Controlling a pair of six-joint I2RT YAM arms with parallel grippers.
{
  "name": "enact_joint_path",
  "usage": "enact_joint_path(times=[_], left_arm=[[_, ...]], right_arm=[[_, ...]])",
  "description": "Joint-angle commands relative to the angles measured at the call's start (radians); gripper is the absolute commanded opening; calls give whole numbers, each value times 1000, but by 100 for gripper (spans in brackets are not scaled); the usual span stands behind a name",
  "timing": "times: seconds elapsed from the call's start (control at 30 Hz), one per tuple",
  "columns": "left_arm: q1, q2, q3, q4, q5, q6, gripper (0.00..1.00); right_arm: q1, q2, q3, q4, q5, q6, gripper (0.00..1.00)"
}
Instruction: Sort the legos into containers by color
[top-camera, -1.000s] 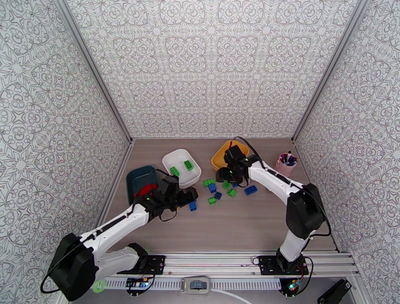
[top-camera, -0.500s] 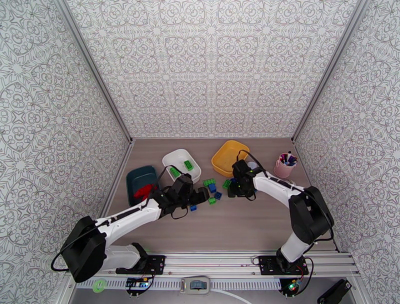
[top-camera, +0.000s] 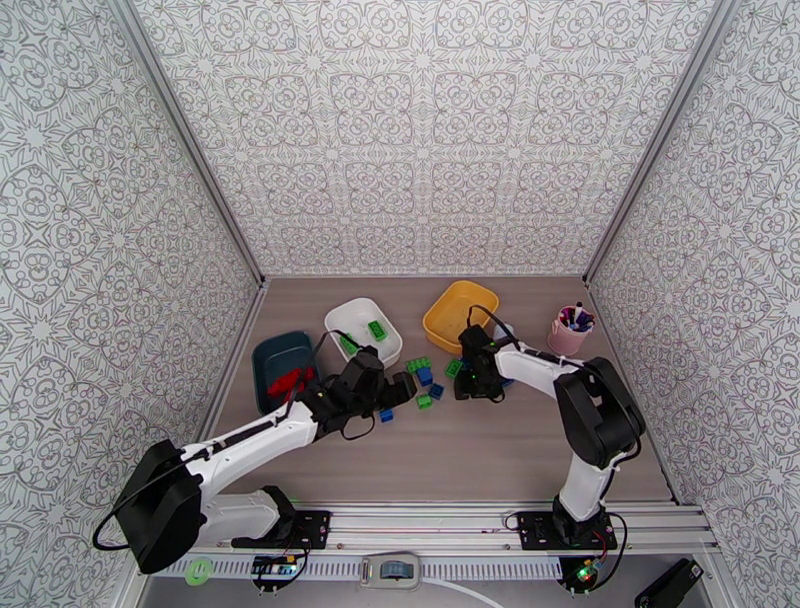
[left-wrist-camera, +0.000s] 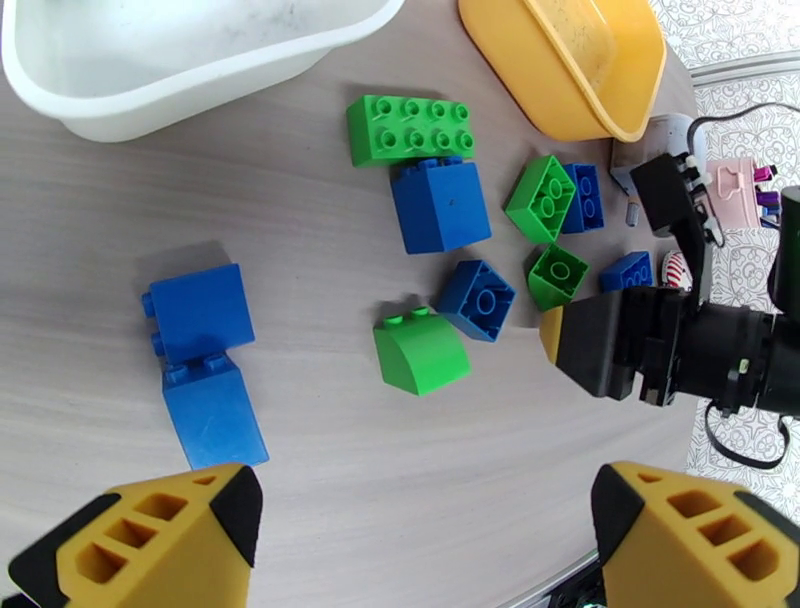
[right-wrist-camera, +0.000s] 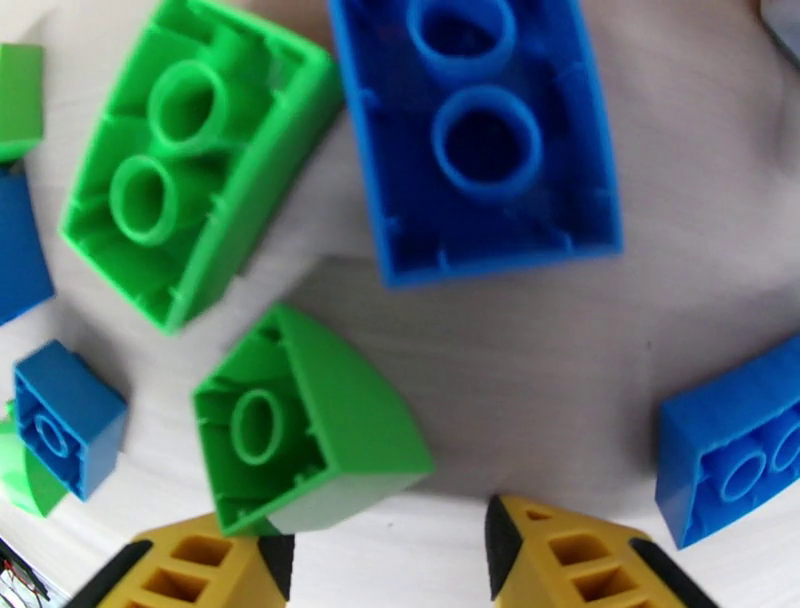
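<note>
Right gripper (right-wrist-camera: 390, 548): left shallow yellow plastic tray (top-camera: 455, 308); fingers part-closed, empty, at small green sloped brick (right-wrist-camera: 320, 430)
Left gripper (left-wrist-camera: 420, 505): reached loose plastic bricks (left-wrist-camera: 440, 208); fingers wide, empty
Meaning: fresh picks beginning

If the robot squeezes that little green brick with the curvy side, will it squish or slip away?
Probably no squishing: the green curved brick looks like hard, shiny plastic. Its hollow underside suggests it is light, so a push would likely slide it. The smooth slanted face might make a grip slip.
</note>
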Motion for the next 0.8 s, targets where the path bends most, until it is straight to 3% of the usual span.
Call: enact_joint_path(times=[0.0, 0.3, 0.6, 0.77], left_arm=[[9, -16, -18, 10, -15, -11, 93], [13, -1, -12, 4, -2, -11, 93], [27, 0, -7, 1, 5, -8, 93], [64, -3, 9, -12, 27, 14, 99]], right_arm=[[-1, 33, 52, 8, 38, -16, 57], [-12, 92, 137, -21, 44, -37, 56], [-16, 56, 122, -15, -4, -32, 43], [-16, -8, 94, -9, -55, -7, 39]])
